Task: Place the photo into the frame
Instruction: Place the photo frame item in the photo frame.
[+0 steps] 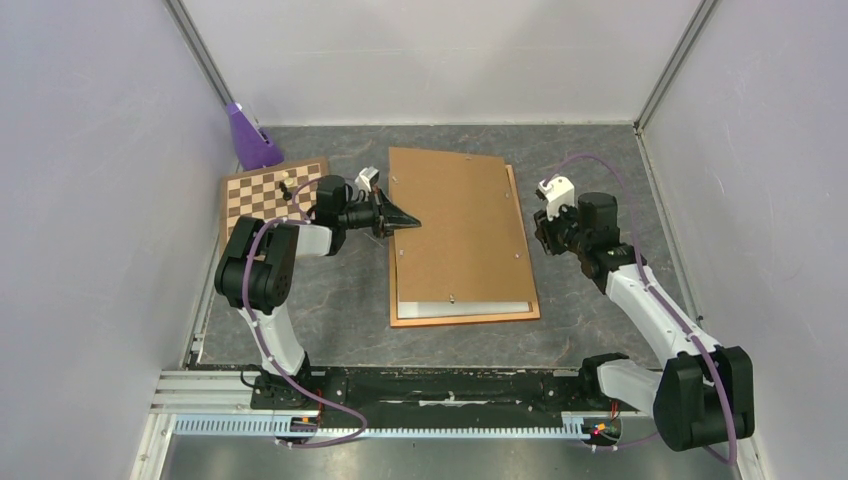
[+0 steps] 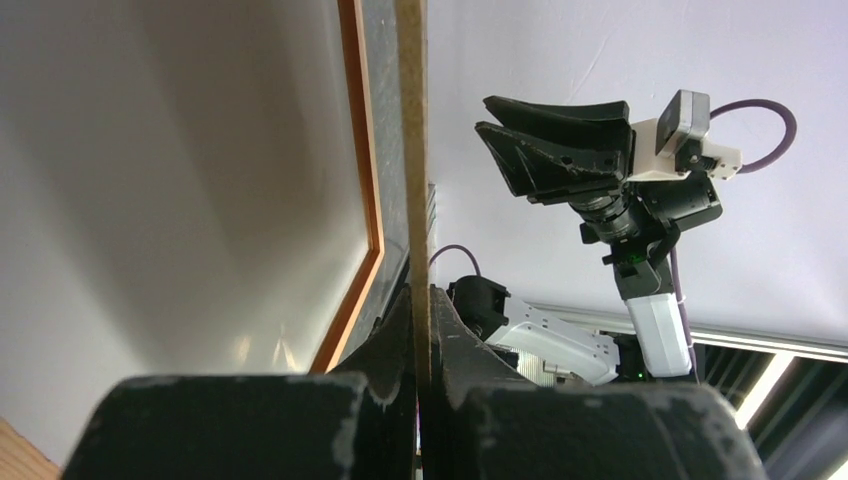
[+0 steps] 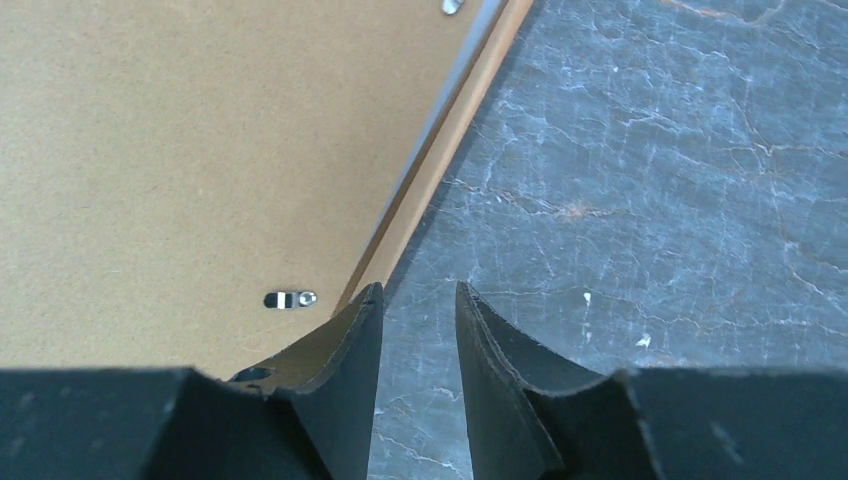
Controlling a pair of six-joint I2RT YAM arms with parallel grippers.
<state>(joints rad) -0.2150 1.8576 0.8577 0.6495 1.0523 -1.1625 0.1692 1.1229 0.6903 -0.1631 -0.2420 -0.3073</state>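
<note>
**Backing panel going on over the photo**

The left gripper (image 1: 398,223) is pinching the 9 o'clock edge of the hardboard backing panel (image 1: 460,220), which is sitting skewed over the frame (image 1: 465,319). The photo (image 1: 465,307) is lying inside, showing as a white strip at 6 o'clock. The right gripper (image 1: 545,238) is hovering by the 3 o'clock rail, its fingers partly spread and empty. The panel probably needs sliding toward 6 o'clock next.

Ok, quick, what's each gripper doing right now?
Left gripper: closed on the left edge of the backing panel.
Right gripper: open, holding nothing, beside the frame.
</note>
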